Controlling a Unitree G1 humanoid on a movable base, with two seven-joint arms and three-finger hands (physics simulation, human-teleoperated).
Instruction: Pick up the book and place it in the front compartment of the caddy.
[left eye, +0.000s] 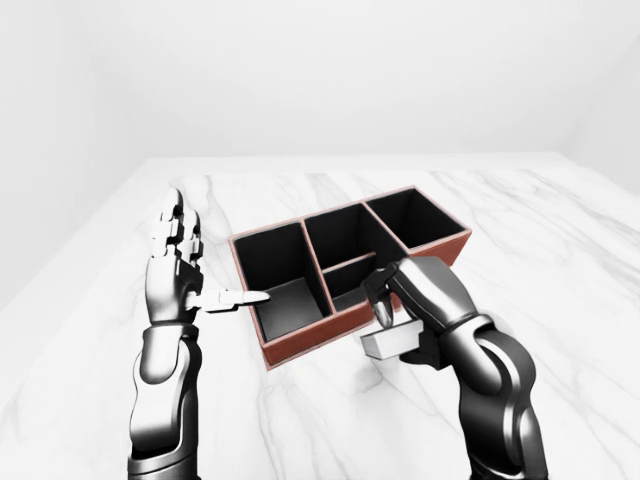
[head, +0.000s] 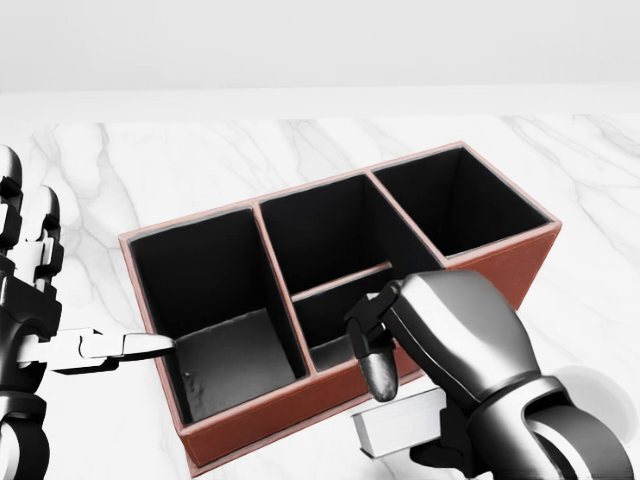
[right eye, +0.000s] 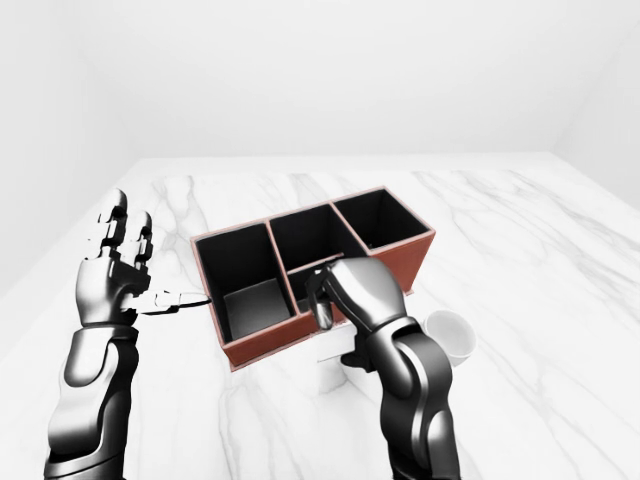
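Marble table (head: 200, 150) fills the head view. At far left the left hand (head: 30, 300) stands with fingers upright and close together, its thumb touching the reddish caddy (head: 500, 285). Lower right, the right hand (head: 450, 345) clasps the pale book (head: 395, 428), hiding most of a white mug (right eye: 450, 335).

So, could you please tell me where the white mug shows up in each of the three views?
Left-eye view: not visible, hidden by the right hand.
Head view: only a sliver of the white mug at the right edge, past the right arm.
Right-eye view: right of the right arm, on the marble.
Shared landmark: the caddy, just up-left of the mug.
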